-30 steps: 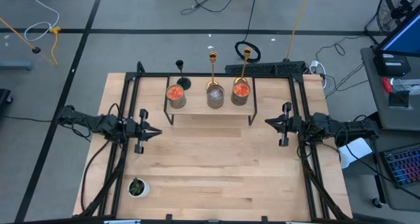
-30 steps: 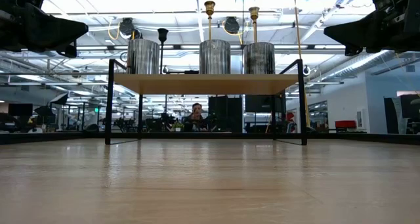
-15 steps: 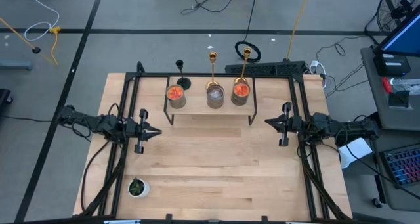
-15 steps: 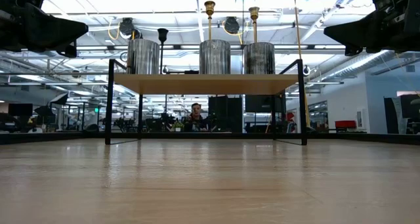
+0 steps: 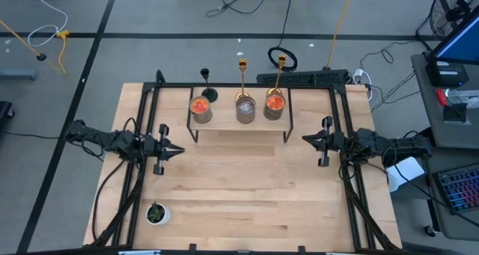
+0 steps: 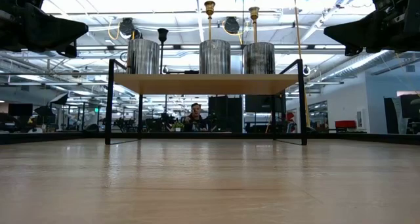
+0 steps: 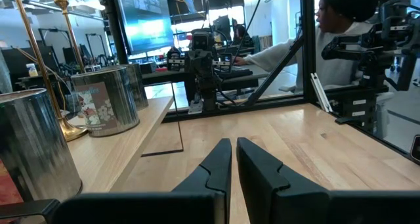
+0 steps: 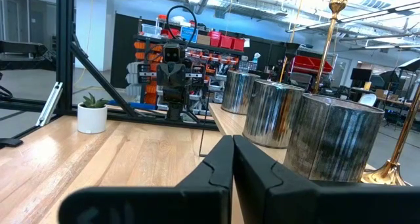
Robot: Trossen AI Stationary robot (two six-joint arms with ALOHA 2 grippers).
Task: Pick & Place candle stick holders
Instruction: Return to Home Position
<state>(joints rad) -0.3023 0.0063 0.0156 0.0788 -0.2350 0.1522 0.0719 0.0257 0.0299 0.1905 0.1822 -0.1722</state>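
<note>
Two tall gold candlesticks [image 5: 242, 77] [image 5: 280, 72] and a short black one [image 5: 206, 84] stand on a raised wooden shelf [image 5: 239, 128] at the table's far middle, behind three metal cans [image 5: 245, 109]. Their tops show above the cans in the low view [image 6: 209, 10] [image 6: 254, 15] [image 6: 162, 35]. One gold base [image 7: 69, 129] rests on the shelf between cans. My left gripper [image 5: 179, 149] is shut and empty at the table's left, pointing right. My right gripper [image 5: 305, 140] is shut and empty at the table's right, pointing left. Both hang above the table, apart from the shelf.
A small green plant in a white pot [image 5: 156, 212] stands at the near left. A black frame [image 5: 247, 85] runs around the table's sides and back. A person [image 7: 341, 33] sits beyond the table's right side; another [image 6: 195, 112] shows far behind.
</note>
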